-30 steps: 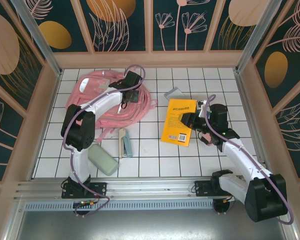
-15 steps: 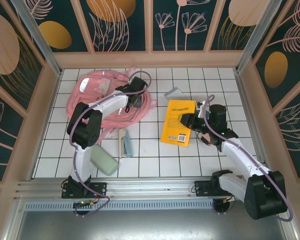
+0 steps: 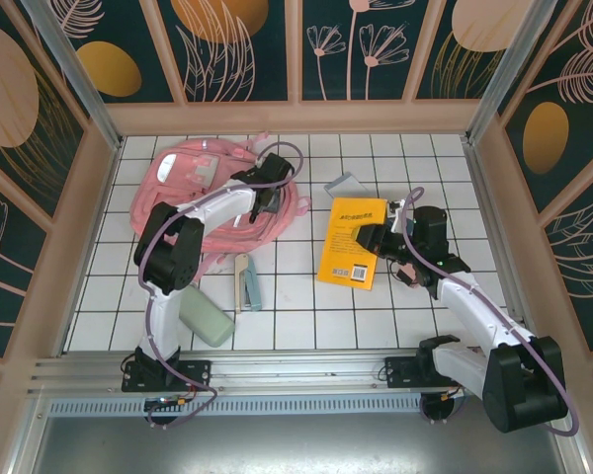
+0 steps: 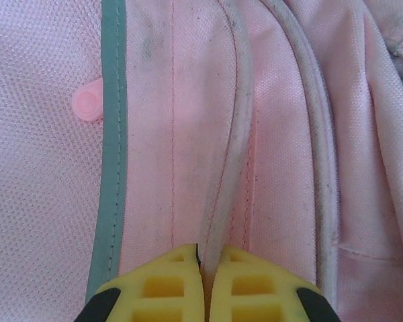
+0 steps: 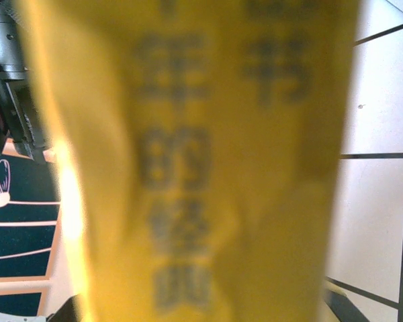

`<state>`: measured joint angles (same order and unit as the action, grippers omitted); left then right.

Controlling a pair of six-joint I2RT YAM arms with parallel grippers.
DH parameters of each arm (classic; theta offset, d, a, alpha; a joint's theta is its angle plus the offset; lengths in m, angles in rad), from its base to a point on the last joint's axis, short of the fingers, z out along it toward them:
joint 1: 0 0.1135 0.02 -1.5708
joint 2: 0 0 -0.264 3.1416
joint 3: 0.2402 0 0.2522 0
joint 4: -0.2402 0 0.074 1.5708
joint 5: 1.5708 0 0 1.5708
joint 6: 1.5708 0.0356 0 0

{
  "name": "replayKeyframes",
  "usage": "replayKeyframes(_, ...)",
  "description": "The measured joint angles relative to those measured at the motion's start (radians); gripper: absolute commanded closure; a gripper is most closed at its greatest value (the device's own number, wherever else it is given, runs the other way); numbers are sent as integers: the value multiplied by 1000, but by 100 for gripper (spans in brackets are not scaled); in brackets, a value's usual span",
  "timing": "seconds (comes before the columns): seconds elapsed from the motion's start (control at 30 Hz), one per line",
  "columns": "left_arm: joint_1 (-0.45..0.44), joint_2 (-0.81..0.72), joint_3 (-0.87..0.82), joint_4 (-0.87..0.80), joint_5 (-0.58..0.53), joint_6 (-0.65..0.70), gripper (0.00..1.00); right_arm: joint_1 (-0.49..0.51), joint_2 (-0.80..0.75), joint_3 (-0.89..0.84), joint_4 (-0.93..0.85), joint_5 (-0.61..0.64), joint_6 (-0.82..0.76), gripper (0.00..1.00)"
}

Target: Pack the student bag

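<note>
The pink student bag [image 3: 193, 178] lies flat at the back left of the tiled table. My left gripper [image 3: 268, 194] rests on the bag's right side. In the left wrist view its yellow fingers [image 4: 161, 288] are shut on a pale piped seam [image 4: 238, 147] of the pink fabric [image 4: 47, 201]. A yellow book [image 3: 351, 242] lies right of centre. My right gripper [image 3: 378, 237] is at the book's right edge. In the right wrist view the blurred yellow cover [image 5: 208, 168] sits right against the camera and hides the jaws.
A pale green pencil case [image 3: 204, 314] and a teal and cream stapler-like item [image 3: 245, 279] lie near the left arm. A small grey card [image 3: 343, 186] sits behind the book. Tall walls stand at the back and sides of the table.
My left gripper has come down a little and closed on the bag's fabric. The right gripper and the book have barely moved.
</note>
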<state>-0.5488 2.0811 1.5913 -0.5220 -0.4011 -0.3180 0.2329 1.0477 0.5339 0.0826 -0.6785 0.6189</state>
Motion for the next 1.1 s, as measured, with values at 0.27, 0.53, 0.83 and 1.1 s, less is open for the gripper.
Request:
replayKeyframes(0.27,56,-176,8,-43,71,75,100,35,56,84,11,4,32,100)
replayKeyframes(0.53,148,-399,8,-72,217,133,100,66,232,185,178,3,214,100)
replayKeyframes(0.83,261,-512,-95,-20,569,122,100,164,535,427,359,0,410,100)
replayKeyframes(1.1,340,-528,-122,31,740,55,100,301,730,547,407,68,515,100)
